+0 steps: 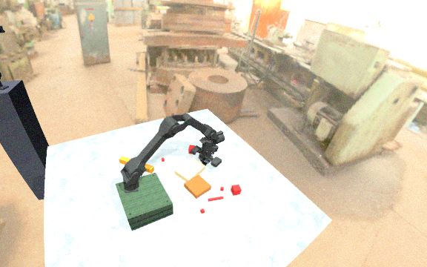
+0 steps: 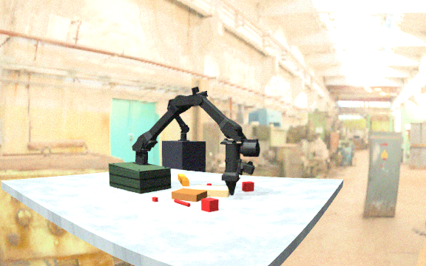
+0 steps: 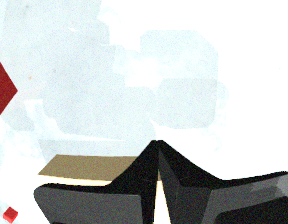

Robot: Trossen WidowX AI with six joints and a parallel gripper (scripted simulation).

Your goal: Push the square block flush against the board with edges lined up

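Note:
The square block (image 1: 197, 186) (image 2: 188, 194) is orange-brown and lies flat. The cream board (image 1: 189, 171) (image 2: 218, 191) (image 3: 95, 167) lies flat beside it, on its upper-left side in the top view, its top hard to tell from the pale table. The two are very close and look offset along their facing sides; whether they touch I cannot tell. My gripper (image 1: 204, 163) (image 2: 231, 193) (image 3: 157, 145) is shut and empty. It points down, its tips low at the side of the board away from the block; whether they touch it I cannot tell. The block is outside the wrist view.
A red cube (image 1: 236, 190) (image 2: 210, 205) lies right of the block in the top view, near a red stick (image 1: 216, 199) (image 2: 182, 202). Another red cube (image 1: 191, 149) (image 2: 248, 186) is behind the gripper. Small red cubes and a yellow bar (image 1: 149, 168) (image 2: 183, 179) lie around. The arm stands on a green base (image 1: 144, 196).

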